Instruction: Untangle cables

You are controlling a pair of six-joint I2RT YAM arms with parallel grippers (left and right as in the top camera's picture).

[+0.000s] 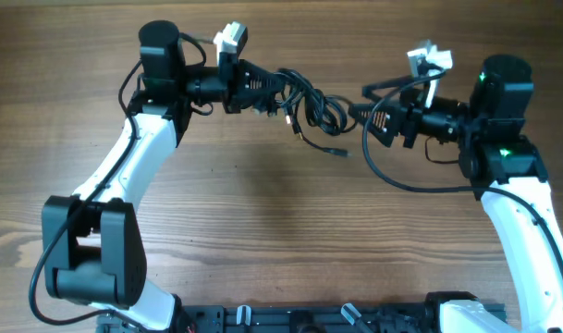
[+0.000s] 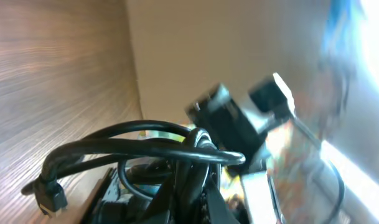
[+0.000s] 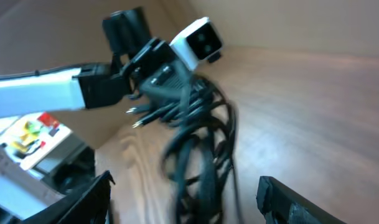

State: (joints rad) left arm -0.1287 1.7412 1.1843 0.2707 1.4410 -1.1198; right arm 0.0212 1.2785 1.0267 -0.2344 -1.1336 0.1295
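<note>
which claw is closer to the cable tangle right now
Left. The left claw is shut on the cables at one end of the tangle; the right claw stands open at the other end, not gripping.

Overhead looks straight down – both wrist views sit close, sharing the cables (image 1: 309,106)

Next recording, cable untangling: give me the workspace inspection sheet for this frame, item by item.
Surface: wooden table, brown grain.
Job's things: cables, one black tangle hanging from the left gripper, plug ends dangling.
Clutter: nothing seen.
Grippers: left gripper shut on the cables; right gripper open at the tangle's other side.
Cables: arm wiring loops off the right arm.
Surroundings: blurred coloured items beyond the table edge.
</note>
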